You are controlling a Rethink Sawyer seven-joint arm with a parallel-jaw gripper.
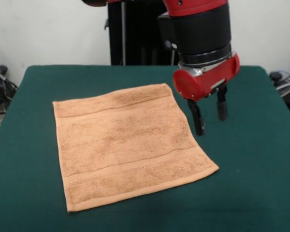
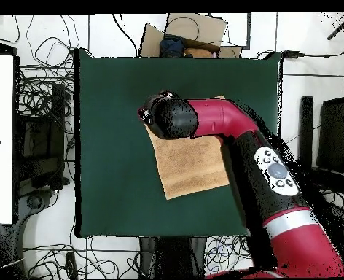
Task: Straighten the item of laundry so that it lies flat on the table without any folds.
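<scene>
1. The towel (image 1: pixel 130 147) lies spread out on the table (image 1: pixel 34 203), roughly in the middle of the tabletop. It looks flat, with no fold that shows in the front view.
2. It is close to square, so it has no clear long axis. It sits turned a little against the table's edges: in the front view its corners point toward the far-left, far-right, near-left and near-right parts of the tabletop rather than lining up squarely with the sides.
3. Two woven border bands run across it from side to side in the front view, one near its far edge and one near its near edge, both sloping the same way as those edges.
4. The near-right corner of the towel reaches furthest toward the table's right side in the front view; the near-left corner lies close to the table's near edge.
5. The gripper (image 1: pixel 210 117) hangs from the red and black arm (image 1: pixel 198 29) above the green cloth, just beside the towel's right-hand edge in the front view, near the far-right corner of the towel.
6. Its two dark fingers (image 1: pixel 196 118) point down and stand apart, with nothing between them. They grasp nothing and appear clear of the towel.
7. In the overhead view the arm covers much of the towel (image 2: pixel 193 168); only its lower part shows, and the gripper is hidden under the arm's black wrist.
</scene>
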